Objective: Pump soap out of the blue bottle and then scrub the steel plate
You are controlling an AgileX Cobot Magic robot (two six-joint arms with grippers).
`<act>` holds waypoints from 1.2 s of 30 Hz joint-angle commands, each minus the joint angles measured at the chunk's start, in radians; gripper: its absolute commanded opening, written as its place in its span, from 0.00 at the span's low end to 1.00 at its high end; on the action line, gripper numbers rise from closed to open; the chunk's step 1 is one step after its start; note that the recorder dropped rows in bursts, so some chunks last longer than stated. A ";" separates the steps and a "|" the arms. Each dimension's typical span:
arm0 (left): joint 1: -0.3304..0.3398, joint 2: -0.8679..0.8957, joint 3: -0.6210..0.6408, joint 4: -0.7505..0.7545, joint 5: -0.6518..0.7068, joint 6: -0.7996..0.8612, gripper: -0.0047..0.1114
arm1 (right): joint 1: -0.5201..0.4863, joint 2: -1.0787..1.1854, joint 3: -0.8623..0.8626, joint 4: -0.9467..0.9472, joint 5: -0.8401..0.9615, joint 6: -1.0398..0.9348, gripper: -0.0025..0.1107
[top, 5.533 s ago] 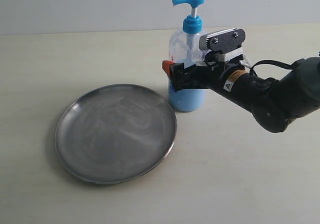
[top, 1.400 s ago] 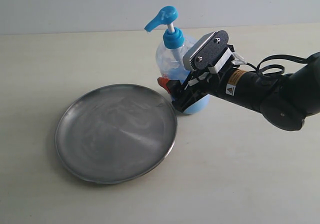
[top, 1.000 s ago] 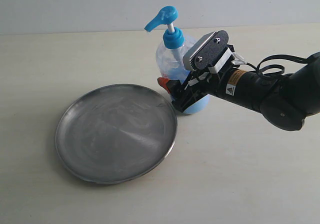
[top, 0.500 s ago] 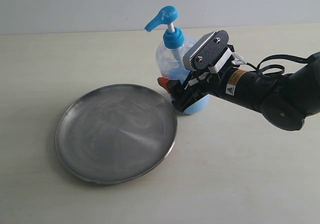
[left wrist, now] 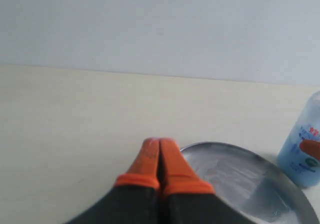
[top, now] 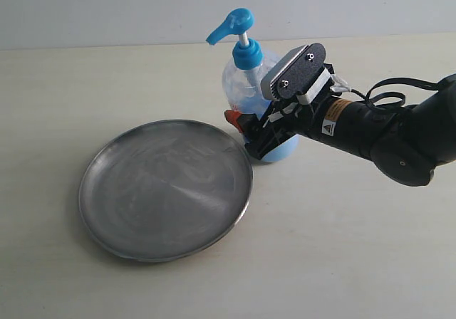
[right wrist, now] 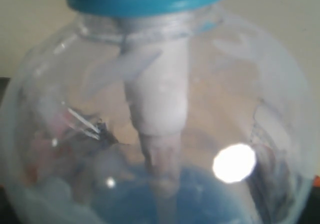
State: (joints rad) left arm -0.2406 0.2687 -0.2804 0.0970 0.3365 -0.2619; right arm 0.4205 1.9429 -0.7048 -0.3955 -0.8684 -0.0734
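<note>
— How much free room is there around the steel plate (top: 165, 191)?
— Plenty. The counter (top: 342, 255) lies bare in front of it, to its left, and behind it up to the pale wall (top: 107, 9). Only its right rim is crowded. The blue bottle (top: 241, 77) is just beside that edge; whether it touches, I cannot tell.
— And the bottle itself?
— It is tilted, with its pump head (top: 231, 24) leaning over toward the plate. The right tool (top: 254, 129) is clamped around its lower body, one orange-tipped finger on the plate side. The soap (top: 283, 148) sits low in the bottle, mostly hidden behind the tool.
— The left tool (left wrist: 159, 151)?
— The exterior view does not reach it. Its own wrist camera shows it pinched closed on nothing, with its orange fingertips (left wrist: 150, 156) pressed together high above the counter. The bottle (left wrist: 304, 154) is cut off at the frame edge there.
— Anything hard to read?
— The right wrist view is filled by the blurred bottle (right wrist: 240, 74), so the tool's fingers barely show. Pale streaks on the plate could be soap or glare; I cannot tell.
</note>
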 commanded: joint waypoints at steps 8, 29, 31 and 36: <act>0.001 0.171 -0.225 0.001 -0.011 0.001 0.04 | -0.002 -0.022 0.000 -0.008 -0.034 -0.005 0.02; 0.001 0.267 -0.352 0.009 -0.013 0.001 0.04 | -0.002 -0.022 0.000 -0.027 -0.038 -0.005 0.02; 0.001 0.267 -0.352 0.009 -0.013 0.001 0.04 | -0.002 -0.022 0.000 -0.027 -0.038 -0.005 0.02; 0.001 0.267 -0.352 0.009 -0.013 0.001 0.04 | -0.002 -0.022 0.000 -0.027 -0.038 -0.005 0.02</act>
State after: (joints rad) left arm -0.2406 0.5334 -0.6241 0.1049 0.3342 -0.2619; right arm 0.4205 1.9371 -0.7048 -0.4169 -0.8628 -0.0716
